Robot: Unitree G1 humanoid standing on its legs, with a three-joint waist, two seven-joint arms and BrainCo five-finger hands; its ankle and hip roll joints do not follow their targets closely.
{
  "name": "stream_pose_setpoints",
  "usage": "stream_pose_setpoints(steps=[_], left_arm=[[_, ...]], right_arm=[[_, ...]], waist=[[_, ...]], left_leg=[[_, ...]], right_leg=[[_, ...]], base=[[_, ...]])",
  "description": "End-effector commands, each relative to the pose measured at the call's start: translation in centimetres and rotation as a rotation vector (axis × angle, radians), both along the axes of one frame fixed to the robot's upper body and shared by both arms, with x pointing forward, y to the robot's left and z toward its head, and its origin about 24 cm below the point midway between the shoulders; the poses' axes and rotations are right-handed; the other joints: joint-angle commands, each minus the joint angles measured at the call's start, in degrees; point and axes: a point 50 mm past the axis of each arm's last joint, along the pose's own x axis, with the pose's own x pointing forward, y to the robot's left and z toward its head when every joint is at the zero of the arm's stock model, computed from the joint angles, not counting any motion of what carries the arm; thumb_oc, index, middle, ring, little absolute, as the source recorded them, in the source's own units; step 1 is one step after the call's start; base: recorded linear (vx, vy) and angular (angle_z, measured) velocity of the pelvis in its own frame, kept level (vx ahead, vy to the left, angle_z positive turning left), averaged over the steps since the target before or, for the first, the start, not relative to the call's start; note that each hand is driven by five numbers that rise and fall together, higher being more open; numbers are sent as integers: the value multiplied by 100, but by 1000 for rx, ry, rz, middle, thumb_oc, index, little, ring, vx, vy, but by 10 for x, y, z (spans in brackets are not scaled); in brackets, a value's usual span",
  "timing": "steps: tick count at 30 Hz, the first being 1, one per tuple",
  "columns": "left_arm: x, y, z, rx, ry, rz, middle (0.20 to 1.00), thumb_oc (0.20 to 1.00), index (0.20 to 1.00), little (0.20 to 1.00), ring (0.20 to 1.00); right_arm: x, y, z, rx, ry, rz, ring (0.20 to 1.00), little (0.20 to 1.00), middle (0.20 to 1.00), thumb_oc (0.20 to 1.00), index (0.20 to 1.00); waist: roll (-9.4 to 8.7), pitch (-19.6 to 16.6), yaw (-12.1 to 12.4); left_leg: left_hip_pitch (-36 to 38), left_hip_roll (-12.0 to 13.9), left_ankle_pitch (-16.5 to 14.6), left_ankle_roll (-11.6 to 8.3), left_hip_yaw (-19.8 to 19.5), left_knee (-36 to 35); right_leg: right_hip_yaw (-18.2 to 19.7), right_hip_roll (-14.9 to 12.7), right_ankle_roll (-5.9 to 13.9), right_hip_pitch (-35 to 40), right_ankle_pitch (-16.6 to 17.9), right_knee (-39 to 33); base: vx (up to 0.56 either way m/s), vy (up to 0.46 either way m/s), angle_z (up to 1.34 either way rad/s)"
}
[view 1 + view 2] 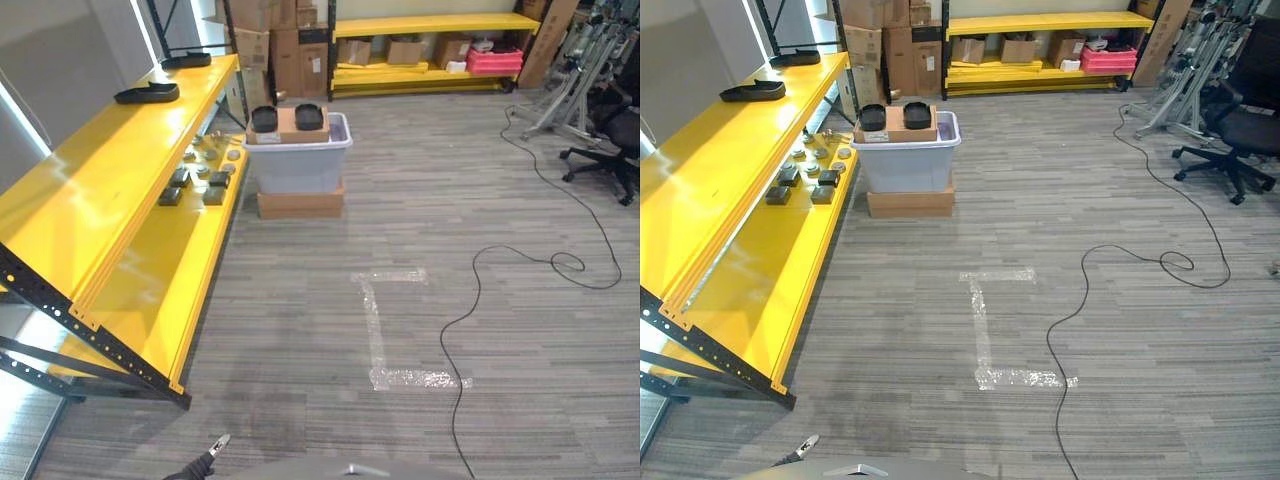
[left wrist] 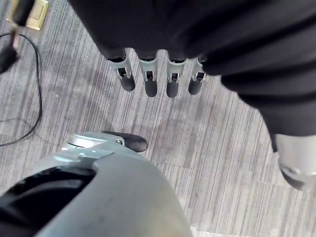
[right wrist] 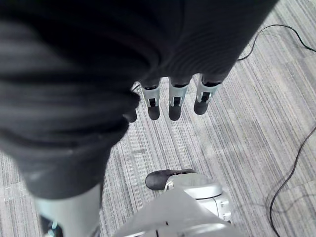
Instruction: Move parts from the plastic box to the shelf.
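plastic box (image 1: pixel 300 160): two black parts (image 1: pixel 265 119) on top; left robot hand (image 2: pixel 158 79), right robot hand (image 3: pixel 173 101) relaxed, empty.

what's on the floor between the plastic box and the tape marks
Bare carpet: nothing lies between the plastic box and the tape marks, seen in both eye views.

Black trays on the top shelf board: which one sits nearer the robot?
The black tray beside the grey wall sits nearer; the other black tray lies farther along the yellow shelf, toward the stacked cardboard boxes.
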Motion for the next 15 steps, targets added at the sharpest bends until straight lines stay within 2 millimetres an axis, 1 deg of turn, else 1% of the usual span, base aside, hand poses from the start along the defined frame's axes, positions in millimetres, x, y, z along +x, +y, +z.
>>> stream_pose_setpoints(steps=[1, 4, 7, 9, 12, 15], left_arm=[[12, -2, 0, 11, -7, 53, 1000, 1000, 1000, 1000, 1000], [14, -2, 0, 23, -22, 72, 1000, 1000, 1000, 1000, 1000], [18, 0, 1, 35, -43, 88, 1000, 1000, 1000, 1000, 1000], [26, 7, 4, 32, -78, 94, 1000, 1000, 1000, 1000, 1000], [29, 12, 6, 26, -104, 90, 1000, 1000, 1000, 1000, 1000], [35, 17, 10, 30, -137, 85, 1000, 1000, 1000, 1000, 1000]], right_arm=[[3, -2, 1, -16, 22, -19, 1000, 1000, 1000, 1000, 1000], [8, -3, 2, -26, -20, -51, 1000, 1000, 1000, 1000, 1000], [23, -8, 4, -37, -117, -134, 1000, 1000, 1000, 1000, 1000], [42, -18, 10, -40, -214, -115, 1000, 1000, 1000, 1000, 1000], [49, -23, 13, -41, -247, -135, 1000, 1000, 1000, 1000, 1000], [60, -25, 16, -27, -284, -136, 1000, 1000, 1000, 1000, 1000]], waist=[[-254, -39, 66], [-259, -26, 100], [-271, 6, 110], [-263, 72, 105], [-264, 115, 96], [-271, 233, 30]], left_leg=[[-33, -236, -204, 37, 74, -35], [-12, -255, -218, 47, 42, 0], [-8, -281, -255, 69, 21, 77], [-44, -344, -291, 144, -42, 155], [-40, -397, -338, 218, -104, 194], [-111, -464, -391, 374, -117, 329]], right_leg=[[15, -276, 539, 70, 519, -336], [21, -287, 540, 100, 524, -326], [54, -307, 541, 108, 514, -270], [125, -343, 533, 36, 463, -78], [197, -381, 545, -36, 409, 130], [355, -410, 548, -323, 372, 732]], base=[[32, 23, -6], [50, 36, -7], [41, 43, -2], [36, 98, -3], [42, 90, -11], [20, 85, -6]])
